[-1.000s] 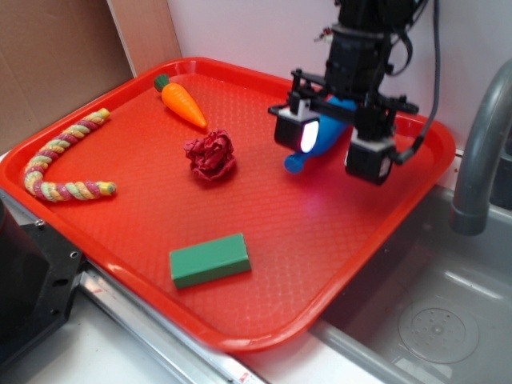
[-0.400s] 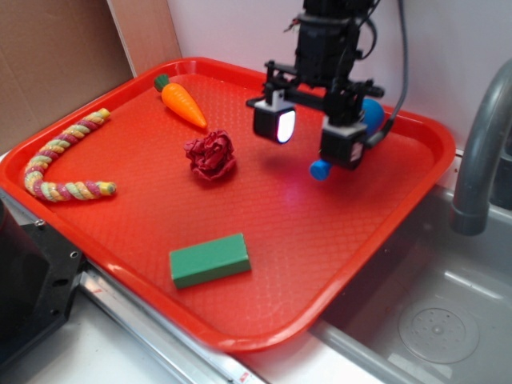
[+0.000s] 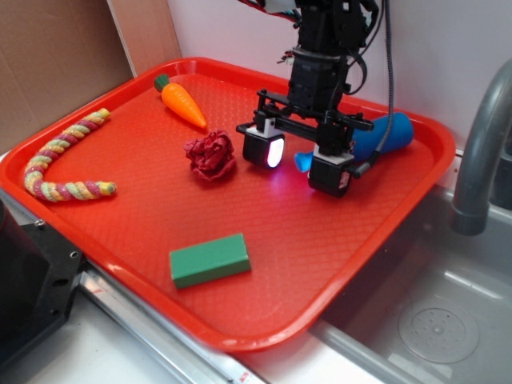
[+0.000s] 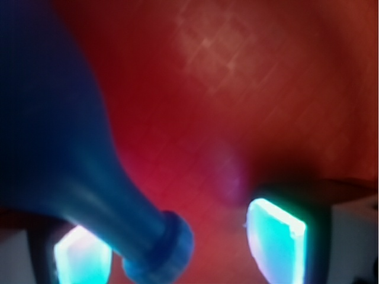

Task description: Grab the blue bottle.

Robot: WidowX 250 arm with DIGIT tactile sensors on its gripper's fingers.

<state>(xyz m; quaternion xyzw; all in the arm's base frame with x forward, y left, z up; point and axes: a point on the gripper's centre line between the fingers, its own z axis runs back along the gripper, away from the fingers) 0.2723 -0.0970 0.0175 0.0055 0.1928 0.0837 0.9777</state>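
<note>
Blue bottle (image 3: 384,134) lying on its side at upper right of the red tray (image 3: 320,240); my gripper (image 3: 298,164) open, holding nothing.

Exterior view: bottle's fat body sits toward the tray's far right rim, neck pointing left toward frame centre and partly hidden behind my right-hand finger in frame. My fingers (image 3: 263,149) are spread apart, low over the tray, pads lit. Crumpled red paper (image 3: 210,155) lies just left of the gripper; orange carrot (image 3: 182,102) upper left; striped rope (image 3: 64,160) at far left; green block (image 3: 210,259) lower centre. Wrist view: bottle (image 4: 71,148) fills the left of frame, its neck and cap ending at the bottom beside the left lit pad (image 4: 83,260), not squarely between the pads; contact cannot be told. Right pad at lower right stands clear of it.
</note>
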